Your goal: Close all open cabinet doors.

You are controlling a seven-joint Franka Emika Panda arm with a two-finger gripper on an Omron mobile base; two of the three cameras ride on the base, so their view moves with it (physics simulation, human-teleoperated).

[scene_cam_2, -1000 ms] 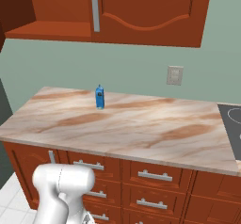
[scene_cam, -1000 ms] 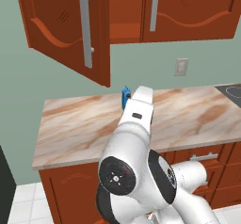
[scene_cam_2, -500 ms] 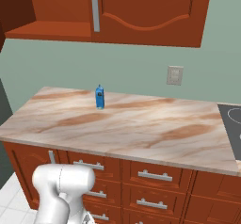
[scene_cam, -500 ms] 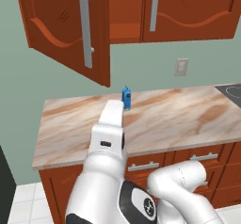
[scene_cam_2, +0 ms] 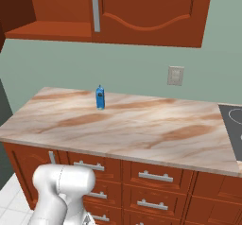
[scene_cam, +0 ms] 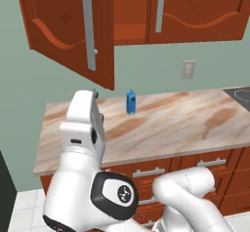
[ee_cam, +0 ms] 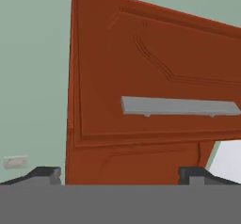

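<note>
The open cabinet door (scene_cam: 68, 29) hangs at the upper left of the left base view, swung out from the upper cabinet toward the room, with its long silver handle (scene_cam: 88, 24) vertical. In the hand view the same door (ee_cam: 155, 77) appears rolled, so its handle (ee_cam: 181, 106) runs sideways, at about 12 o'clock from the tool (ee_cam: 120, 173). The tool's two tips stand wide apart and nothing is between them, so it is open and empty, and apart from the door.

To close the door well, I judge the tool should meet the outer face near the free edge, on the handle side and far from the hinge, and push in an arc that follows the swing until the door is flush. Pushing near the hinge would probably need more force and could slip.

The neighbouring door (scene_cam: 195, 9), at 3 o'clock from the open one, looks already shut. Below is the marble table (scene_cam_2: 142, 129) with a small blue bottle (scene_cam_2: 99, 98) near the wall, and a wall outlet (scene_cam_2: 175, 75) at 2 o'clock from it. The bottle stands low, well apart from the door, so it likely does not block the swing; the arm's own elbow (scene_cam: 85, 124) must pass above the table.
</note>
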